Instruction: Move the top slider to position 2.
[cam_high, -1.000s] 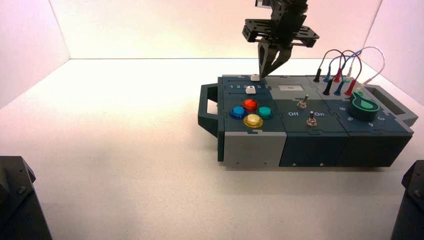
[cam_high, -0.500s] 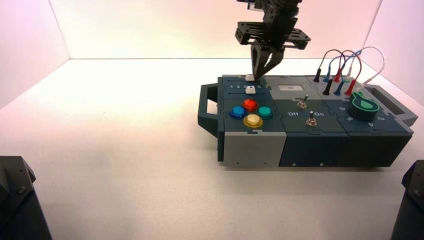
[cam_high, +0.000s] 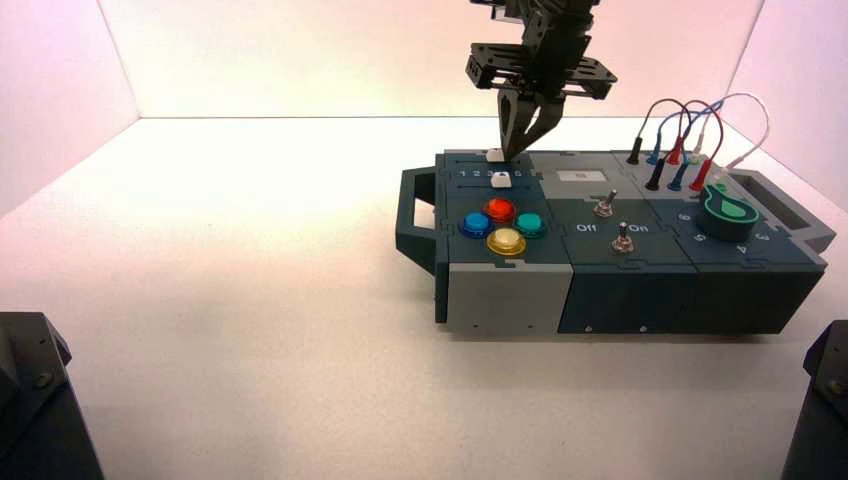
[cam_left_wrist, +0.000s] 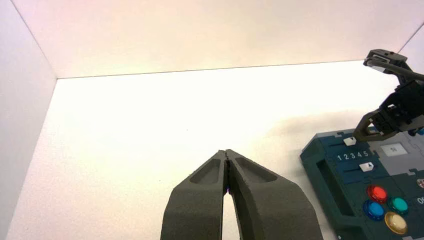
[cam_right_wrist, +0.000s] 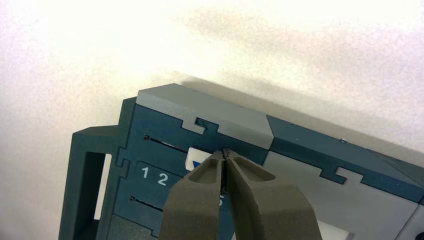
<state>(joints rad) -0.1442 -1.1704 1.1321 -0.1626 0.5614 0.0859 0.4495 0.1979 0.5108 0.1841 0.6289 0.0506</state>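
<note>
The top slider (cam_high: 495, 155) has a small white knob in the rearmost slot of the dark blue box (cam_high: 620, 295), at its left end. My right gripper (cam_high: 514, 152) is shut, with its tip down against the knob's right side. In the right wrist view the knob (cam_right_wrist: 193, 161) shows partly behind my shut fingertips (cam_right_wrist: 225, 153). It sits to the higher-number side of the printed digit 2 (cam_right_wrist: 162, 178); the 3 and 4 are hidden there. My left gripper (cam_left_wrist: 226, 152) is shut and empty, parked far left of the box.
A second white slider knob (cam_high: 501, 179) sits just in front, below the numeral row. Four coloured round buttons (cam_high: 500, 210), two toggle switches (cam_high: 605, 206), a green dial (cam_high: 728, 212) and plugged wires (cam_high: 680, 140) fill the rest of the box. A handle (cam_high: 412, 215) is on its left end.
My right gripper has moved left along the rear slot, and the top slider's knob has moved left with it; most of the shift came in the first half second.
</note>
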